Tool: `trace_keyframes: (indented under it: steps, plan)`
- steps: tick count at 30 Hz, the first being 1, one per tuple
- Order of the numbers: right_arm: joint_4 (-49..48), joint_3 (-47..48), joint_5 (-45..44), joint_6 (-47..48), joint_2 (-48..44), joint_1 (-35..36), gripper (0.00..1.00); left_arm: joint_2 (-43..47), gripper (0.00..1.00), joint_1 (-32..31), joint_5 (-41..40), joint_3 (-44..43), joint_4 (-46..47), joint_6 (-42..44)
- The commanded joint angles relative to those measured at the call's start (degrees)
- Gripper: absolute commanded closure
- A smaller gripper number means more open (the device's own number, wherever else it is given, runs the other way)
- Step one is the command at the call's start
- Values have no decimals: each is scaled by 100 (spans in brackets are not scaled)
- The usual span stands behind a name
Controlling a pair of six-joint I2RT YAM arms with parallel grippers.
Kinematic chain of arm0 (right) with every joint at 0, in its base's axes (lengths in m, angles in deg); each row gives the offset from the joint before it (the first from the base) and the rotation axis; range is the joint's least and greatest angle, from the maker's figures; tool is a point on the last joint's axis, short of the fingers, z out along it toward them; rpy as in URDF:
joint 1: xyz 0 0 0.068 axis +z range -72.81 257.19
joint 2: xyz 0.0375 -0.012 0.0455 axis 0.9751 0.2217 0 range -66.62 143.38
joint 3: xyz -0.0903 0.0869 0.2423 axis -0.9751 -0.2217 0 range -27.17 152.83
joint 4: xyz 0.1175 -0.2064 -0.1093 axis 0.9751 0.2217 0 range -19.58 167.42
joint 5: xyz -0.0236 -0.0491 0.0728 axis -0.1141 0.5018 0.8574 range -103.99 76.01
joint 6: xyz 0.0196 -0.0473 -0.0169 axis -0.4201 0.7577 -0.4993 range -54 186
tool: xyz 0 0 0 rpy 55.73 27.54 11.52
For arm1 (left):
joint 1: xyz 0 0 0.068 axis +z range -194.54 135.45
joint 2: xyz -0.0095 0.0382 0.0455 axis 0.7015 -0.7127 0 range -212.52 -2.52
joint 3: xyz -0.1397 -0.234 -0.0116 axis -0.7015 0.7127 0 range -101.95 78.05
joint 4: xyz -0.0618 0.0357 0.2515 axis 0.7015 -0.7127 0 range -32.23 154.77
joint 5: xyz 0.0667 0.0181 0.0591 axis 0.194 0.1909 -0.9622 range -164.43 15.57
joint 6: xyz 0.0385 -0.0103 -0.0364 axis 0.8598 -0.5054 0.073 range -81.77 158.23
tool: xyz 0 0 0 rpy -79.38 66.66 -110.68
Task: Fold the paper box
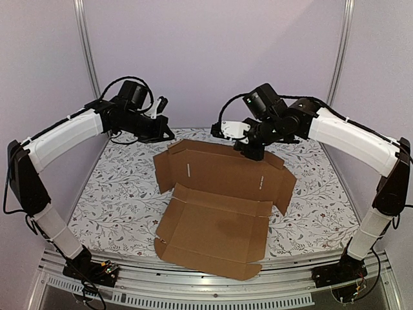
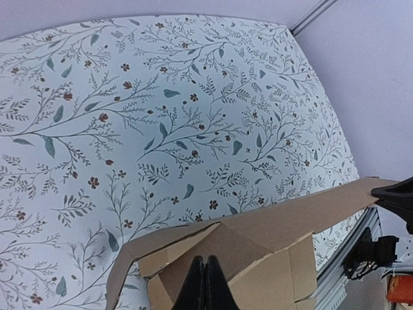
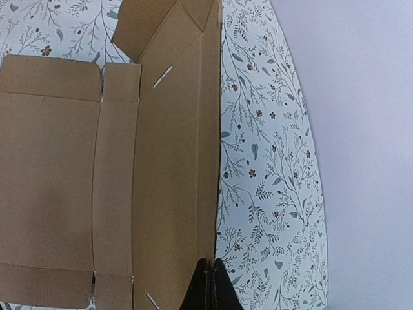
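The paper box (image 1: 216, 213) is spread open on the floral cloth (image 1: 110, 194), with its far flaps raised. The right gripper (image 3: 211, 284) is clenched tip to tip, with the box's far long edge pinched between them. Cardboard lies left of the jaws and bare cloth right. The left gripper (image 2: 204, 284) is clenched empty above 1 raised corner flap, with open cloth ahead.

plain brown box (image 1: 216, 213), floral white tablecloth (image 1: 122, 187)

left arm (image 1: 64, 139), right arm (image 1: 352, 137): white shells, black joints, black cables (image 1: 119, 82); pincer fingers (image 2: 195, 287) black, tapered.
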Motion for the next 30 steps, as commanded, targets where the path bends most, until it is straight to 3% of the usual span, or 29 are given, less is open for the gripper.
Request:
trace_keyframes:
  steps: [1, 18, 30]
  plan:
    - [-101, -78, -128, -75, -231, 79, 100, -60, 100, -32, -52, -39, -240, 120]
    - [-334, -103, -267, -288, -143, 132, 100, -322, 100, -425, 386, -94, -268, 28]
    - [-592, -363, -207, -522, -177, 174, 100, -401, 100, -759, 599, 12, 232, -381]
